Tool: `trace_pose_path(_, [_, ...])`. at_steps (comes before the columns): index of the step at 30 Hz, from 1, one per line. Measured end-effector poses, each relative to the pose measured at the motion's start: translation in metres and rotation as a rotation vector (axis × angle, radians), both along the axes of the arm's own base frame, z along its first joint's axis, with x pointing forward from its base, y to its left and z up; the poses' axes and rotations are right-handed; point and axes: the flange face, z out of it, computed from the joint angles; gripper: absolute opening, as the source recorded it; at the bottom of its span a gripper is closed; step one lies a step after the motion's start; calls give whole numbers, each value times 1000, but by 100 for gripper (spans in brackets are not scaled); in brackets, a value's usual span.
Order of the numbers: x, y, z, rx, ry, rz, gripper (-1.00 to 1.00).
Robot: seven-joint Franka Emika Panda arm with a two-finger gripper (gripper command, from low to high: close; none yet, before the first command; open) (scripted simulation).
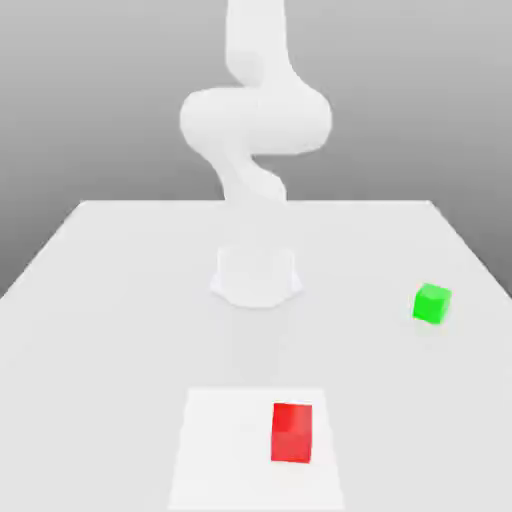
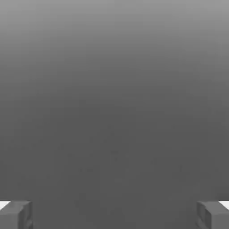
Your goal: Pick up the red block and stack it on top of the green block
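Gripper [image 2: 114, 214] fingers stand spread wide with nothing between them — likely readied for a grasp not yet begun. On the white table [image 1: 100, 300], the red block [image 1: 291, 432] lies near the front edge on a paler square patch, while the green block [image 1: 432, 303] sits well apart, farther back toward the exterior view's right — untouched, awaiting the stack.

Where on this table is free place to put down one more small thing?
Most of the table is bare: everything on the exterior view's left of the arm base, and the stretch between green block and red block. Crowded nowhere; the red block sits on a white patch.
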Motion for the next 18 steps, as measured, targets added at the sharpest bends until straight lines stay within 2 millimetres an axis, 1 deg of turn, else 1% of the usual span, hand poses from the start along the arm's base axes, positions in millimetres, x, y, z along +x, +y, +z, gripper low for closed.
trace_pose_path(2, [25, 5, -43, 5, 71, -5, 0])
trace_pose_path(4, [45, 9, -86, 10, 139, -10, 0])
trace_pose_path(6, [60, 13, -130, 14, 206, -16, 0])
trace_pose_path(9, [73, 19, -196, 18, 306, -24, 0])
trace_pose_path(11, [77, 23, -240, 20, 373, -30, 0])
trace_pose_path(13, [76, 27, -284, 22, 439, -36, 0])
trace_pose_path(15, [71, 30, -327, 23, 506, -42, 0])
trace_pose_path(18, [55, 36, -389, 23, 606, -50, 0])
